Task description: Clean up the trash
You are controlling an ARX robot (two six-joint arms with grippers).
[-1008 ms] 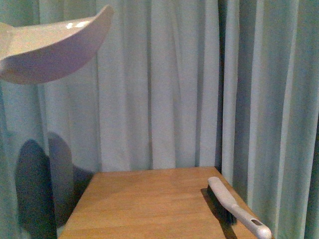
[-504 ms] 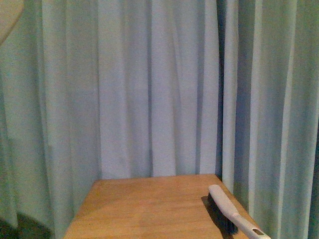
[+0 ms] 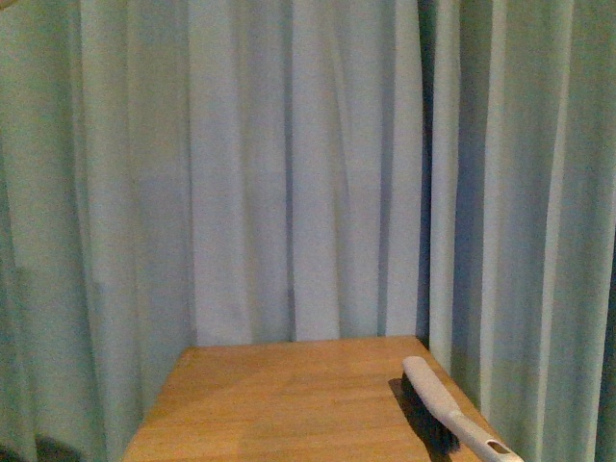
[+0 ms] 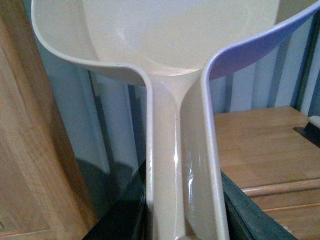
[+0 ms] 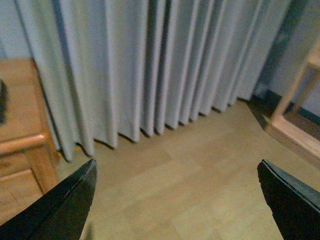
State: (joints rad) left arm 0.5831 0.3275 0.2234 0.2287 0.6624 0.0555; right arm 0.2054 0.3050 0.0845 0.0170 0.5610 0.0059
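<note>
The trash is in none of the views. My left gripper (image 4: 185,220) is shut on the handle of the pale pinkish dustpan (image 4: 165,35), whose empty scoop fills the left wrist view; only a sliver of it shows in the front view's top left corner (image 3: 6,3). The white-handled dark-bristled brush (image 3: 445,409) lies on the wooden table (image 3: 279,395) near its right edge. My right gripper (image 5: 177,200) is open and empty, its dark fingertips (image 5: 65,205) wide apart above the wooden floor (image 5: 190,175), off the table's side.
Pale blue-grey curtains (image 3: 289,173) hang behind and beside the table. In the right wrist view a wooden cabinet edge (image 5: 20,135) stands beside the curtain and a wooden frame (image 5: 295,120) stands on the floor at the far side.
The dustpan has swung up and left out of the front view; a second ago it filled the top left. The brush has not moved on the table.
</note>
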